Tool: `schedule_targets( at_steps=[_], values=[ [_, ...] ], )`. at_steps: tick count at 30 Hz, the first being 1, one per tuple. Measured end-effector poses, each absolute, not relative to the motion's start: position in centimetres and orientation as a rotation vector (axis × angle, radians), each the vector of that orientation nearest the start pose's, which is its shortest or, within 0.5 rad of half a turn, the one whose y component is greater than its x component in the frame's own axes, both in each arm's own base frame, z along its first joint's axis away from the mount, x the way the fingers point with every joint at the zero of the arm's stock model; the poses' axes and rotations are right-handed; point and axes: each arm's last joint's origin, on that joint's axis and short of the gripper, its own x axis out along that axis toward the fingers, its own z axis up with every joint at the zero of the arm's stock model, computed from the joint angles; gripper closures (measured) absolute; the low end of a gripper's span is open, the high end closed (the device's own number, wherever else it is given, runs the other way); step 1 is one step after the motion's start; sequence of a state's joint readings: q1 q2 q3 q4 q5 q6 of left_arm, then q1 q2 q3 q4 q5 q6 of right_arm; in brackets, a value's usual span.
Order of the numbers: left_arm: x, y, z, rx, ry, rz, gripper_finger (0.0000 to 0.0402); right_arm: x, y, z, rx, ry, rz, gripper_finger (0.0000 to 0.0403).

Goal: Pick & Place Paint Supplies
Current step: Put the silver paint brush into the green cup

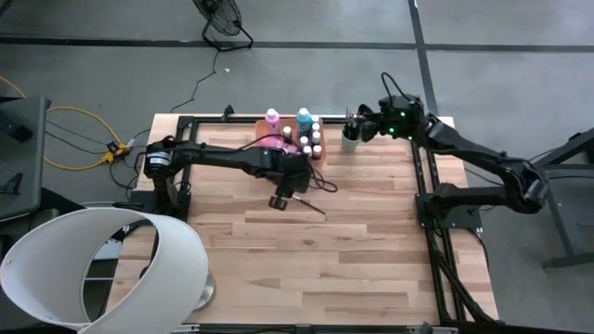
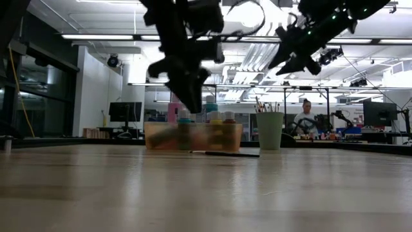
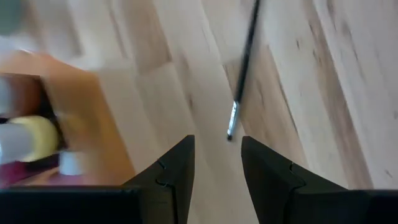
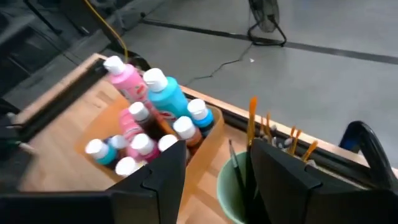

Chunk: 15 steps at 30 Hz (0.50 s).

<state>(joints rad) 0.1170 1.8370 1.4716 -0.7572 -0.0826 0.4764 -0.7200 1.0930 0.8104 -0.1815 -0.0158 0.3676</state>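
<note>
Several paint bottles with white caps, pink, teal and brown, stand in the orange tray at the table's far side; they also show in the right wrist view. The light green cup holds several brushes upright, right of the tray. One dark-handled brush lies flat on the table in front of the tray; it also shows in the left wrist view. My left gripper is open and empty, above the table just left of that brush's tip. My right gripper is open and empty above the cup.
A large white lampshade-like object stands at the table's near left corner. A black frame rail runs along the right side. A thin cable loops near the tray. A person sits in the room beyond.
</note>
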Motion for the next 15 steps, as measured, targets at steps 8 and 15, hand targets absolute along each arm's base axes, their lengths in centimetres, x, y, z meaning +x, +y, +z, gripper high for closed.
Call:
schedule_targets(
  at_steps=[8, 15],
  values=[
    [37.1, 5.7, 20.7, 0.357, 1.135, -0.114, 0.0274, 16.7, -14.3, 30.2, 0.506, 0.233, -0.703, 0.0227],
    [37.2, 7.1, 19.1, 0.279, 1.161, -0.179, 0.0274, 16.5, -14.0, 30.5, 0.51, 0.225, -0.659, 0.0227]
  ],
)
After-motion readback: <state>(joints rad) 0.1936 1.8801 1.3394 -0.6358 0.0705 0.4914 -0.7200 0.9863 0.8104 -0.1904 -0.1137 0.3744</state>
